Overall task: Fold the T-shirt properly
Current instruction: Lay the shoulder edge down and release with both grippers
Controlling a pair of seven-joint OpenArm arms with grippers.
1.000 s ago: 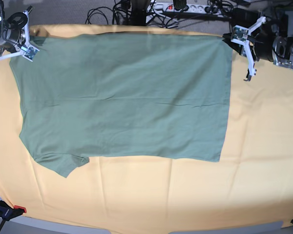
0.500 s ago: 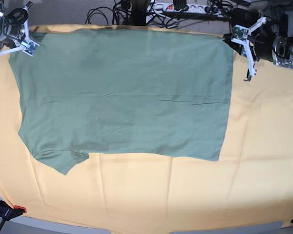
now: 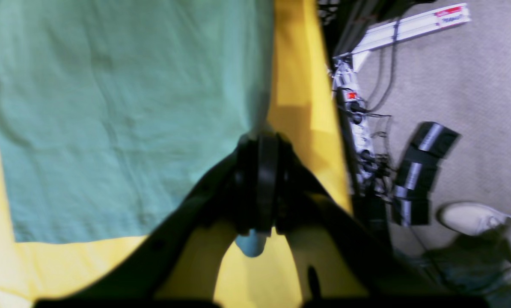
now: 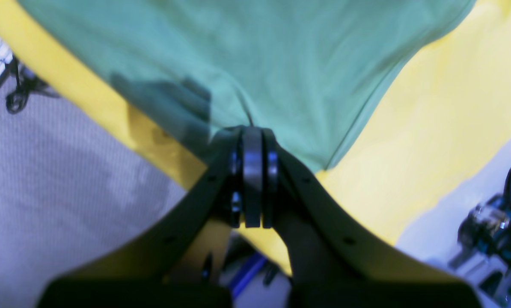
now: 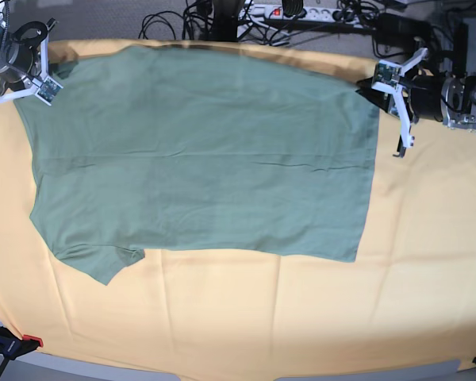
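T-shirt [image 5: 206, 151], sage green, is held spread over the yellow-orange cloth [image 5: 246, 317], occupying the far half of it in the base view.

Arm pose:
- The left gripper [image 5: 378, 89] is on the right side of the base view, at the far corner of the shirt's hem. The arm reaches in from the right edge, lying roughly level, with the gripper pointing toward the shirt.
- In the left wrist view, the left gripper [image 3: 262, 143] has its jaws pressed together on the shirt's edge, where the fabric draws into a narrow pinch.
- The right gripper [image 5: 40, 79] is at the far-left corner of the base view, at the shoulder end of the shirt.
- In the right wrist view, the right gripper [image 4: 252, 132] is closed on a fold of the green fabric, with creases running from the pinch point.

T-shirt orientation:
- The long axis runs left to right in the base view.
- The straight hem faces right, and the shoulder end faces left.
- One short sleeve [image 5: 103, 263] juts out at the near-left corner, toward the camera.
- The far edge is held high above the table between the two grippers.

A power strip [image 5: 293, 11] and cables lie on the floor beyond the table.
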